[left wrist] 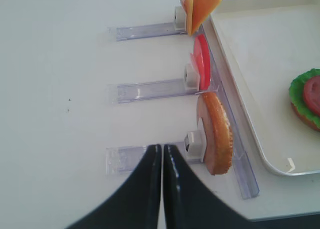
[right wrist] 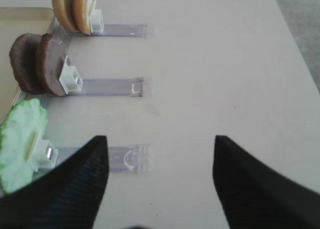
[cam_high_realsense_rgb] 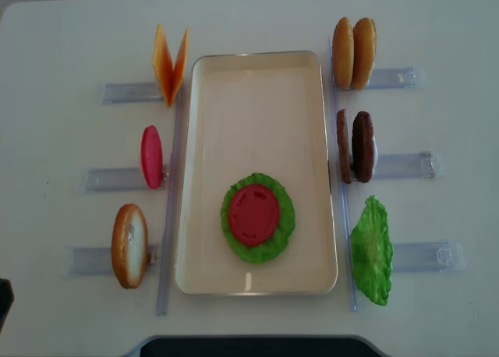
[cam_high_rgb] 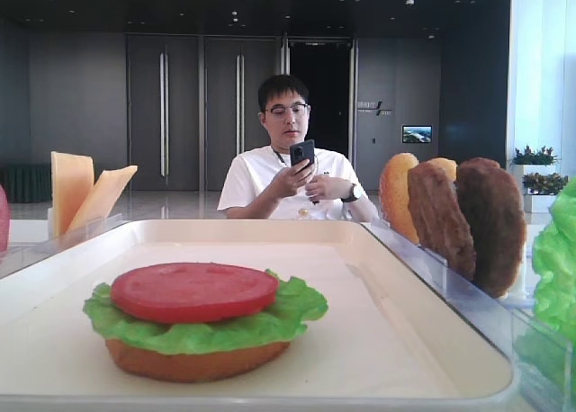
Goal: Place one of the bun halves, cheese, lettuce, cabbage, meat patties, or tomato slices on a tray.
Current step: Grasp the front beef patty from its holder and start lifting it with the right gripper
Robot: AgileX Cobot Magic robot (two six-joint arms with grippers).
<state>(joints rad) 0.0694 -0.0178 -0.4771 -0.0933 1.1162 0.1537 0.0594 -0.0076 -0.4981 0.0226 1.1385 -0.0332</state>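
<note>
**Bun, lettuce and tomato stacked on the tray; both grippers empty**

While the right gripper (right wrist: 157, 184) hangs over bare white table (right wrist: 225, 64) with its two dark fingers spread wide and nothing between them, the racks on its side stand ahead of it and to its left. Nearest, just off its left finger, is a lettuce (right wrist: 22, 141) leaf standing on edge in a clear plastic rack (right wrist: 112, 159). Farther ahead in the next rack stand the two meat patties (right wrist: 40, 64), upright and side by side, and beyond them a pair of bun halves (right wrist: 74, 9), also upright. Nothing lies between the open fingers and these racks but tabletop.

The left gripper (left wrist: 161, 154) has its fingers pressed together, holding nothing. Just ahead and to its right a single bun half (left wrist: 216, 134) stands on edge in its rack; past that a red tomato slice (left wrist: 201, 64), and farthest the cheese (left wrist: 200, 6) slices leaning apart in a V.

The tray (cam_high_realsense_rgb: 257, 84) lies between the two rows of racks, to the right of the left gripper and to the left of the right one. In its near half sits a stack: a bun base (cam_high_rgb: 193, 358), a lettuce leaf on it (cam_high_rgb: 202, 326), a tomato slice on top (cam_high_rgb: 193, 291). The rest of the tray floor is bare.

Behind the table a man (cam_high_rgb: 288, 174) sits looking at a phone (cam_high_rgb: 302, 151).
</note>
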